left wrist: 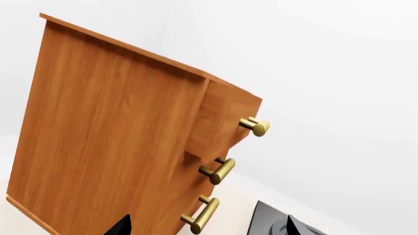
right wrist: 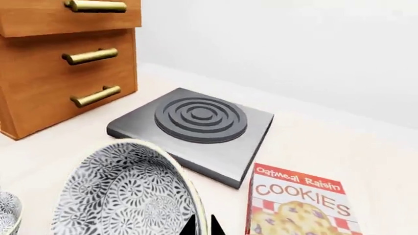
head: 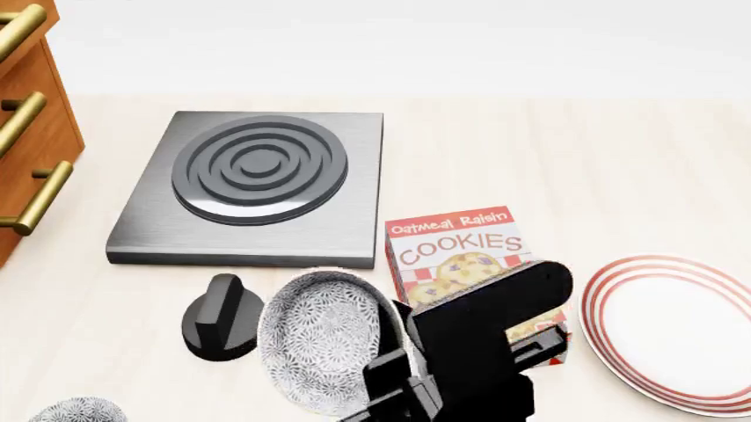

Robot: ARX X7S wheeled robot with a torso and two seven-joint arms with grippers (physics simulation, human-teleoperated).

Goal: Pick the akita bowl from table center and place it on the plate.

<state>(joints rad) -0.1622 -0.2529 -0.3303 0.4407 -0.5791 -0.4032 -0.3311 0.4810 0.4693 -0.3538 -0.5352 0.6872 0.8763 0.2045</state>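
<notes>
Pale table (head: 564, 149), right end effector (right wrist: 201, 226) pinching tilted akita bowl (head: 323, 338) rim, plate (head: 681, 330) well apart, left's opening unclear.

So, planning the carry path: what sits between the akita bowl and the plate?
In the head view, the cookie box stands between the akita bowl and the plate, with the right arm crossing in front of that gap.

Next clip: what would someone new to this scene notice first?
Probably the grey-black floral-patterned akita bowl, tilted on edge and seemingly pinched at its rim by the right gripper, between a black knob-shaped object and the red-and-white cookies box. The wide white plate with red rings lies at far right, and a grey square hotplate sits behind the bowl.
</notes>
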